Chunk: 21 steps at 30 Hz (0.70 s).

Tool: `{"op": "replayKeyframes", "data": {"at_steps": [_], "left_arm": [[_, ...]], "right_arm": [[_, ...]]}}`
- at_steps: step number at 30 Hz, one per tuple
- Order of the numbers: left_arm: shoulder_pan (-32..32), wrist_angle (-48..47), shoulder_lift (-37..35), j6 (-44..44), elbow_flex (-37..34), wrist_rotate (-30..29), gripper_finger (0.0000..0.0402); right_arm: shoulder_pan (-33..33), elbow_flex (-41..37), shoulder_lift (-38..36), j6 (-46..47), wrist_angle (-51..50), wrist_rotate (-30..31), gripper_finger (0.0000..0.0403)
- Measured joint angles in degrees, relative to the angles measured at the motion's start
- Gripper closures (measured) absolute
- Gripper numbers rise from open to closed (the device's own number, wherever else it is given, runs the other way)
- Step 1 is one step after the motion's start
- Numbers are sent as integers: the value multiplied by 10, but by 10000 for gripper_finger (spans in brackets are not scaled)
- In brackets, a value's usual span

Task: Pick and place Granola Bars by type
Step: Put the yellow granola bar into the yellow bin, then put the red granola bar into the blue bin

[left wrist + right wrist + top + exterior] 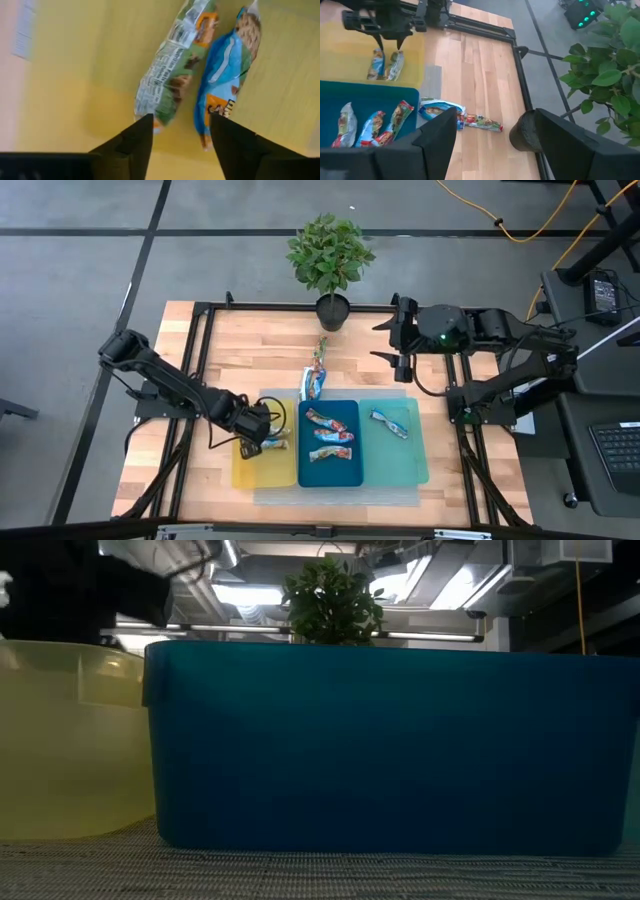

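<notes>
Landmark: I place everything from the dark blue tray (329, 470), which stands in the middle of the tabletop (250, 340).
Left tool: my left tool (268, 430) hangs over the yellow tray (245, 470), the one touching the dark blue tray on the left arm's side. Its fingers (130, 147) are spread, with nothing between them.
Bars under it: a green bar (172, 75) and a blue bar (225, 75) lie side by side on the yellow floor, just beside each other, directly below the spread fingers.
Step in hand: I judge that I am at this pair, either letting go or choosing one; I cannot tell which.
How to do it well: the two bars look like different types, so if one must leave, I should centre the fingers on a single wrapper and close across its narrow side, so the neighbour is not dragged.
Risk: the wrappers are shiny and probably slippery, so a slow closing is safer.
Other bars: three bars (331, 435) lie in the dark blue tray, one bar (389, 423) in the teal tray (415, 465) on its other side.
Still loose: three bars (462, 119) rest on the tabletop behind the dark blue tray, toward the potted plant (331, 260).
Right tool: the right tool (398, 340) moves high beside the plant, fingers spread and empty.
</notes>
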Motion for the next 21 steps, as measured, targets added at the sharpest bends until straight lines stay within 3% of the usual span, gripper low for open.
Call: {"op": "replayKeyframes", "data": {"at_steps": [5, 10, 21], "left_arm": [[0, -108, -23, 36, 58, -61, 184], [0, -196, -63, 47, 103, -142, 176], [0, -231, -194, 48, 120, -277, 180]], "right_arm": [[-32, -28, 16, -3, 39, -58, 137], [-52, -59, 49, -45, 77, -92, 137], [-101, -59, 164, -96, 99, -94, 136]]}}
